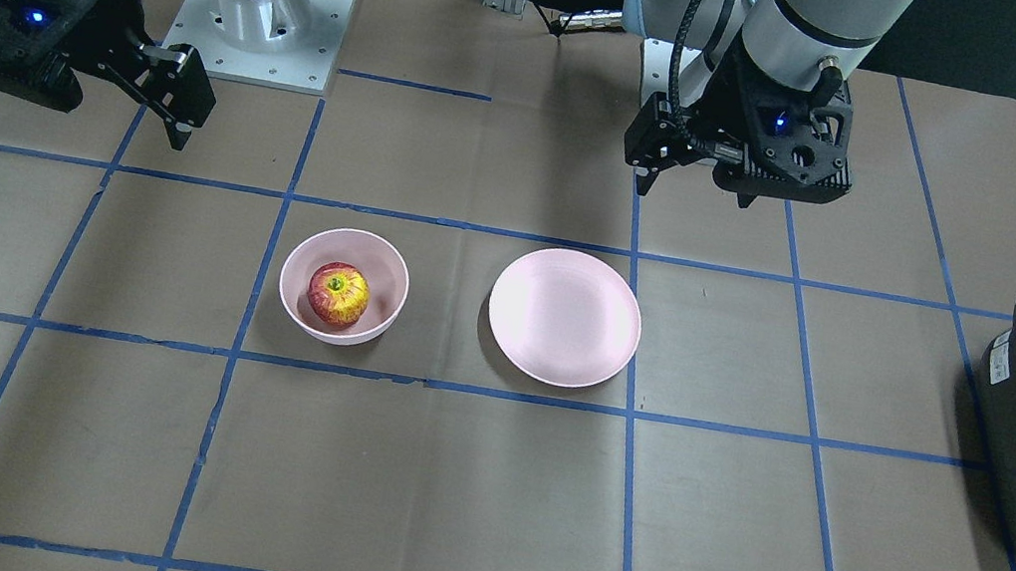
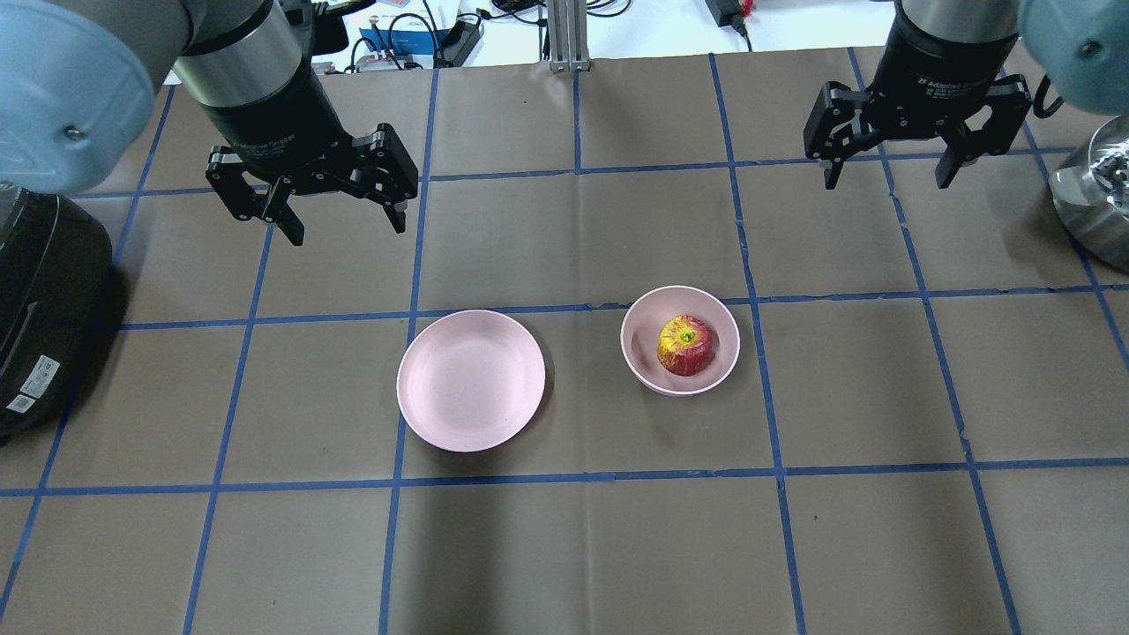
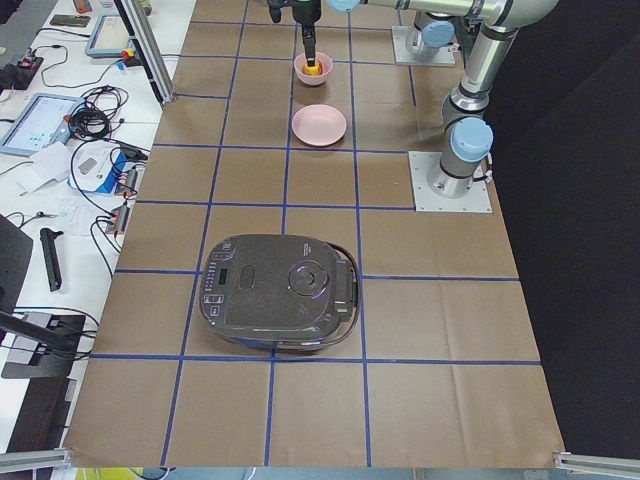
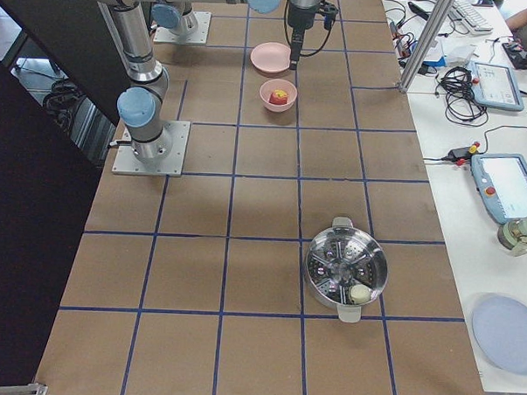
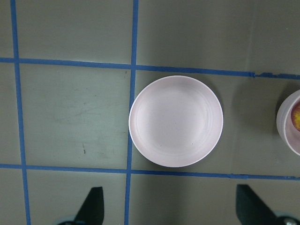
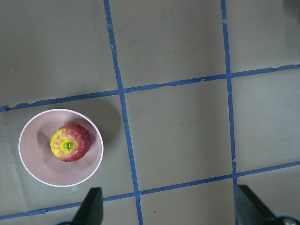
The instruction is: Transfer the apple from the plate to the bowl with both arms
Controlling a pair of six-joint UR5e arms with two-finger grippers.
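Note:
The apple (image 1: 338, 293) lies inside the deep pink bowl (image 1: 394, 260), stem dimple up; it also shows in the overhead view (image 2: 684, 345) and the right wrist view (image 6: 70, 142). The flat pink plate (image 1: 564, 317) is empty beside the bowl, in the overhead view (image 2: 470, 380) and the left wrist view (image 5: 176, 121). My left gripper (image 2: 347, 231) is open and empty, held high, back and to the left of the plate. My right gripper (image 2: 887, 181) is open and empty, held high, back and to the right of the bowl (image 2: 635, 319).
A black rice cooker (image 2: 44, 309) stands at the table's left end. A steel steamer pot (image 2: 1094, 194) stands at the right end. The arm base plates (image 1: 255, 26) sit at the robot's edge of the table. Blue tape lines grid the brown table.

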